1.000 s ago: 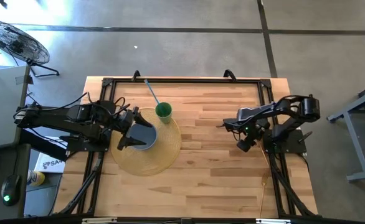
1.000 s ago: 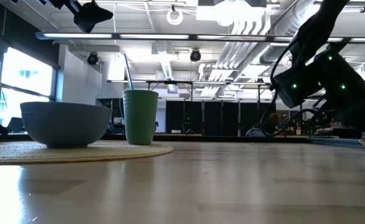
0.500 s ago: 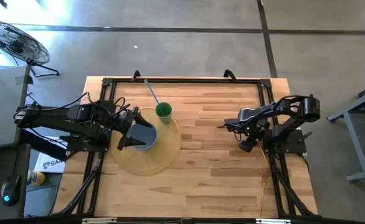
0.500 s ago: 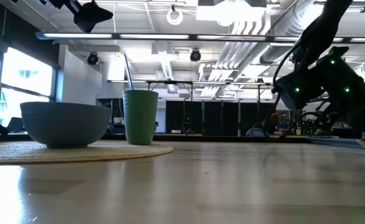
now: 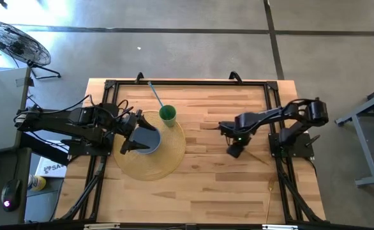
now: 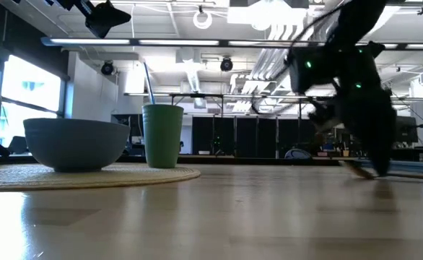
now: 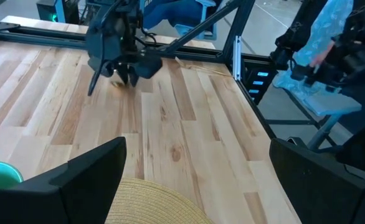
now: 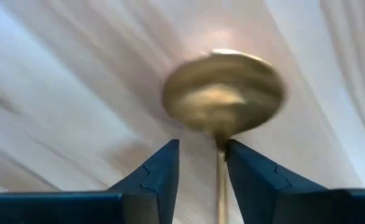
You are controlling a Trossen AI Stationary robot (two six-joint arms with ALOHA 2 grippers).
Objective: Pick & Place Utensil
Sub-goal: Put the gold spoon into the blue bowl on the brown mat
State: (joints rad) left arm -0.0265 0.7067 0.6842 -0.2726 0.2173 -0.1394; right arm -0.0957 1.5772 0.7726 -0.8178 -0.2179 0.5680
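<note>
**Right arm swings inward over the spoon**

Since a second ago we see the right gripper (image 5: 233, 152) leave its post near the table's right edge and move toward the centre; the left gripper (image 5: 131, 133) has not stirred and hangs wide apart above the bowl (image 5: 147, 140). In the right wrist view the fingers (image 8: 150, 174) stand part open around the thin handle of a gold spoon (image 8: 223, 99), its bowl on the wood. We judge the carry not yet under way. Between the spoon and the mat (image 5: 168, 160) lies bare table (image 5: 206, 185); the cup (image 5: 168, 114) with its straw (image 5: 155, 94) stands on the mat's far rim, just beside the bowl, narrowing the approach
</note>
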